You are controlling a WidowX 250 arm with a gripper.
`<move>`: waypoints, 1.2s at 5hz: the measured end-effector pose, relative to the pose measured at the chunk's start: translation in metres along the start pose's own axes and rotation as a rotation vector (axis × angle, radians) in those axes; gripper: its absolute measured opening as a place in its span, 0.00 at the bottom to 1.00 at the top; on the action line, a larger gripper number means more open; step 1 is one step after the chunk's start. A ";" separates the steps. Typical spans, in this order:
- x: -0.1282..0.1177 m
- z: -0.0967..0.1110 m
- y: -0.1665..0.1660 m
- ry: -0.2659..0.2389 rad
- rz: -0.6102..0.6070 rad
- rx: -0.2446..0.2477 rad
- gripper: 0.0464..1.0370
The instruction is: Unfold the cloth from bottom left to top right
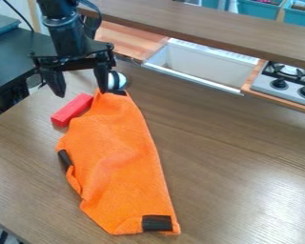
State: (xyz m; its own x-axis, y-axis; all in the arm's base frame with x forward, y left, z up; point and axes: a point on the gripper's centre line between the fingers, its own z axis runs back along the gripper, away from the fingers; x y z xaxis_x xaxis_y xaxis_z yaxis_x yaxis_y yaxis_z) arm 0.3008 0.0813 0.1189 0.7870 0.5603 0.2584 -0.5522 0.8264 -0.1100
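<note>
The black gripper [83,90] hangs over the upper left of the table, its two fingers spread wide apart with nothing between them. Its right finger is in front of or beside the top tip of the orange cloth [120,157]; whether they touch I cannot tell. The cloth lies long and narrow from that tip down to the lower middle of the table. Black patches show at its top tip, on its left edge and at its bottom right corner. Part of the left edge is folded and rumpled.
A red block [72,109] lies against the cloth's upper left side. Behind the cloth's tip is a white and dark round object [118,80]. Farther back are a white sink [199,64], a toy stove [285,83] and a raised wooden shelf [212,26].
</note>
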 end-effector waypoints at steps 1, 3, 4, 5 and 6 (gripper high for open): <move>-0.003 -0.008 0.001 0.025 0.004 0.007 0.96; -0.007 -0.032 0.027 0.024 0.062 0.047 0.96; -0.012 -0.042 0.041 -0.006 0.091 0.067 0.96; -0.015 -0.050 0.049 -0.045 0.095 0.091 0.96; -0.018 -0.057 0.056 -0.065 0.111 0.112 0.96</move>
State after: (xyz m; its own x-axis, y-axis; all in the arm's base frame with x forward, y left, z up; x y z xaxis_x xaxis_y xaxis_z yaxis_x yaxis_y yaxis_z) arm 0.2713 0.1210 0.0532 0.7022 0.6396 0.3129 -0.6646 0.7464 -0.0342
